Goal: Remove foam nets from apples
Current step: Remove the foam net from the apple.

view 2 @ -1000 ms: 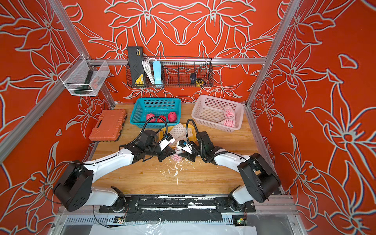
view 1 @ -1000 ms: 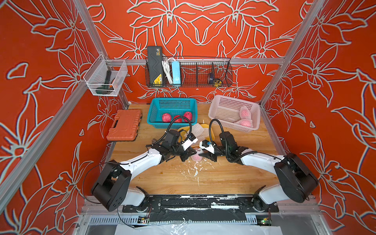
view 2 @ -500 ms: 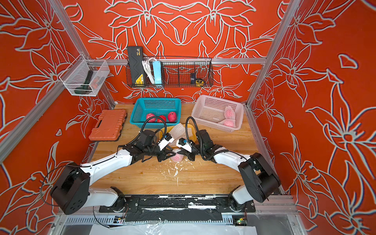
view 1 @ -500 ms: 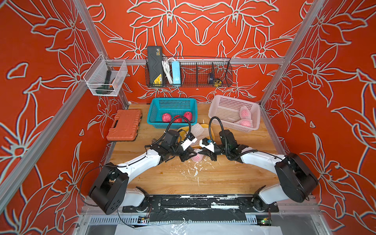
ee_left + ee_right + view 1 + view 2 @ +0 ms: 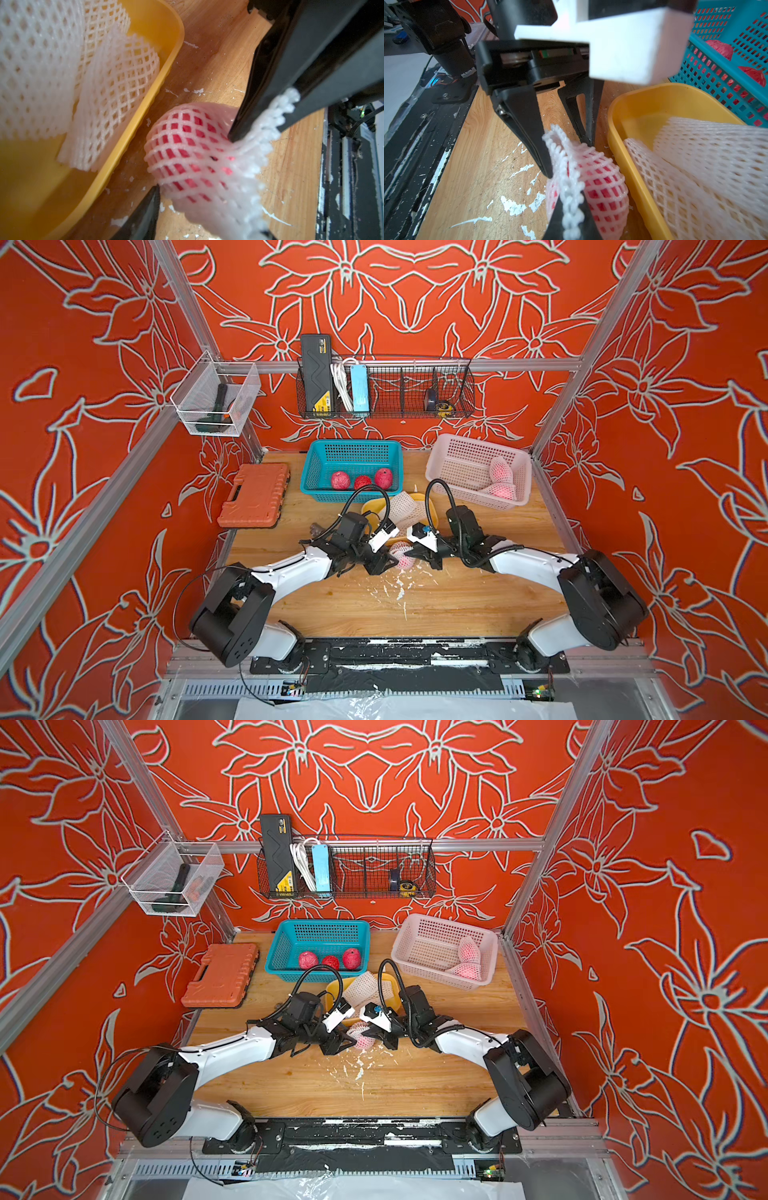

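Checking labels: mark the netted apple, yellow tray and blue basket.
netted apple (image 5: 187,149), left wrist view, mesh-covered side.
yellow tray (image 5: 643,104), right wrist view, bare wall.
blue basket (image 5: 353,456), in a top view, back wall.

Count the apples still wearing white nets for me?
3. One apple and another lie in the pink basket; a third sits on the table beside the yellow tray. Others might be hidden.

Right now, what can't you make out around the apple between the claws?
- Left claw: far fingertip lost behind the net in the right wrist view; contact unclear.
- Apple: one end under bunched net, blurred in the left wrist view.
- Nets in the tray: overlapping, cut by wrist-view edges; count unclear.
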